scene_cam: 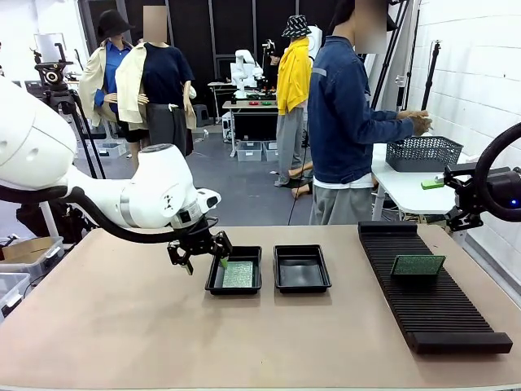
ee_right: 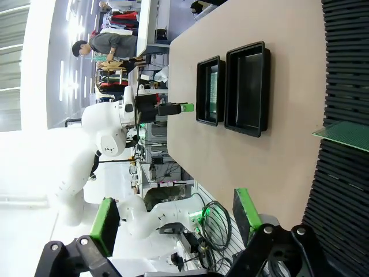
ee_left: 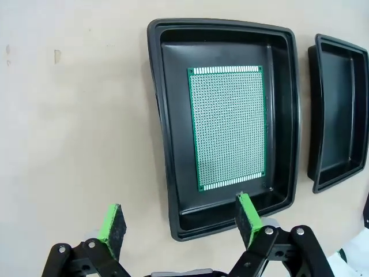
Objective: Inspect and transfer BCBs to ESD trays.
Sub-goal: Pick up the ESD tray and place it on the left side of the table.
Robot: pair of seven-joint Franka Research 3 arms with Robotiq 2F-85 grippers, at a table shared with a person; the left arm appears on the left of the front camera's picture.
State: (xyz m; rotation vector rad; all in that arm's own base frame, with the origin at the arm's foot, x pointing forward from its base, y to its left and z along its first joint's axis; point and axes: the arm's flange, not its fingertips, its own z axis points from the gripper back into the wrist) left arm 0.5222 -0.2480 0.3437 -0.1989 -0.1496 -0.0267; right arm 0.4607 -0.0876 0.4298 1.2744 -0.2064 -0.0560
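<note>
From the front, my left gripper (scene_cam: 201, 261) hangs low over the table (scene_cam: 98, 326), just left of the left ESD tray (scene_cam: 213, 287). Its jaws are spread wide with nothing between them. One BCB (scene_cam: 238, 274) lies flat inside that tray. The right ESD tray (scene_cam: 279, 287) sits just to the right of it across a narrow gap, its black floor showing. A second BCB (scene_cam: 418, 265) stands tilted on the slotted rack (scene_cam: 440, 318) at the right side of the table. On the far side a person (scene_cam: 342, 114) stands turned away, hands at a mesh basket (scene_cam: 423, 152).

On the left wrist camera, I see the two green pads (ee_left: 110, 222) well apart and gripping nothing. One is over bare table and the other is over the rim of the left ESD tray. The board rests in the middle of the tray floor, clear of the walls.

On the right wrist camera, my right gripper (ee_right: 176, 216) is also fully spread and empty, held off the table's right end. I look past the rack and its board to both trays, with the left arm (ee_right: 109, 138) beyond.
</note>
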